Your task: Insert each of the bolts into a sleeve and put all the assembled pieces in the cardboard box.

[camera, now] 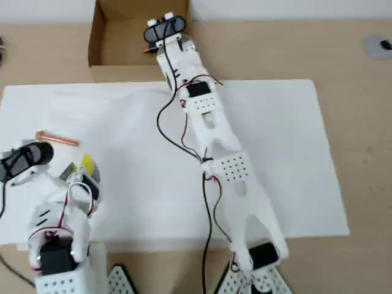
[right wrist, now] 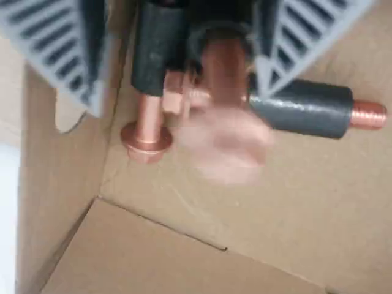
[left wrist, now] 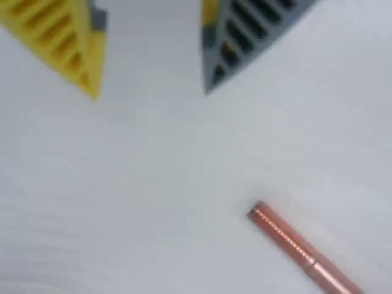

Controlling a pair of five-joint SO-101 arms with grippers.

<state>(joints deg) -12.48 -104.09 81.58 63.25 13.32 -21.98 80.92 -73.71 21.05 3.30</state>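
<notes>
A bare copper bolt [camera: 56, 139] lies on the white sheet near its left edge; in the left wrist view the bolt [left wrist: 300, 248] rests a little beyond my left gripper [left wrist: 150, 90], which hangs open over the sheet with nothing between its yellow and grey fingers. My right arm [camera: 196, 104] stretches into the cardboard box [camera: 95, 43]. There my right gripper [right wrist: 177, 95] is open above the box floor [right wrist: 275, 202]. A blurred bolt in a black sleeve [right wrist: 223, 73] sits between its fingers. Two more sleeved bolts lie below, one leaning [right wrist: 147, 122], one flat [right wrist: 303, 110].
The white sheet [camera: 275, 153] covers most of the wooden table. My left gripper [camera: 82, 171] sits at the sheet's lower left, close to the bare bolt. Cables run along the right arm. A grey disc [camera: 378, 46] rests at the table's far right.
</notes>
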